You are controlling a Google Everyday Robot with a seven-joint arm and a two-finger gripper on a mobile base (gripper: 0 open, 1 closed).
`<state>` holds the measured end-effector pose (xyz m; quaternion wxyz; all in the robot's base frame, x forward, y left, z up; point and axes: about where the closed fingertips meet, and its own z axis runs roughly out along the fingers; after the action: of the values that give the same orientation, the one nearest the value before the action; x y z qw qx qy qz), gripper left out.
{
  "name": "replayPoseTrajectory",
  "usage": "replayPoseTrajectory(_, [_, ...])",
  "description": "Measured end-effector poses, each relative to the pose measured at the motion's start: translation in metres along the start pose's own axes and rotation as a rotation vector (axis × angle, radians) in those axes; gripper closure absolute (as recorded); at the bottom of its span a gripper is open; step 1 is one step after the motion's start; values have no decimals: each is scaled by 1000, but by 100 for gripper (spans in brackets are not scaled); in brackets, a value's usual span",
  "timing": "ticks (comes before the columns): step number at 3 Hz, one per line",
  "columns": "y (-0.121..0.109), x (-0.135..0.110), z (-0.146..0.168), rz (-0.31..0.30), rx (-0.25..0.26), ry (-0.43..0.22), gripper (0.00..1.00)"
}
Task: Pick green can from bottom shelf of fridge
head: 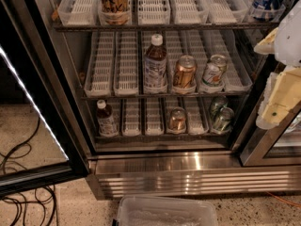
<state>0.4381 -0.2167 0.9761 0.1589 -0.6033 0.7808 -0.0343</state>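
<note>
The fridge (188, 173) stands open in front of me, with a ribbed steel base. On the bottom shelf (160, 136), two green cans sit at the right end of the white lane trays, one (223, 120) in front and the other (217, 104) behind it. A copper-brown can (177, 119) stands in the middle lane and a small bottle (106, 119) at the left. My gripper (278, 102), white and cream, hangs at the right edge of the view. It is outside the fridge, above and to the right of the green cans, and holds nothing that I can see.
The middle rack holds a tea bottle (155, 64), a copper can (184, 72) and a white-labelled can (214, 71). The black-framed glass door (33, 107) is swung open at the left. Cables (23, 192) lie on the floor. A clear plastic bin (164, 213) sits below the fridge base.
</note>
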Motion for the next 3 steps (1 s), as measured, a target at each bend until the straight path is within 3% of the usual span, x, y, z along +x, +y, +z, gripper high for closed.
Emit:
replayPoseTrajectory(1, [0,0,0,0,0,0,0])
replayPoseTrajectory(2, [-2,-1,16,47,24,-36,0])
replayPoseTrajectory(3, [12,8,56,154,22,-120,0])
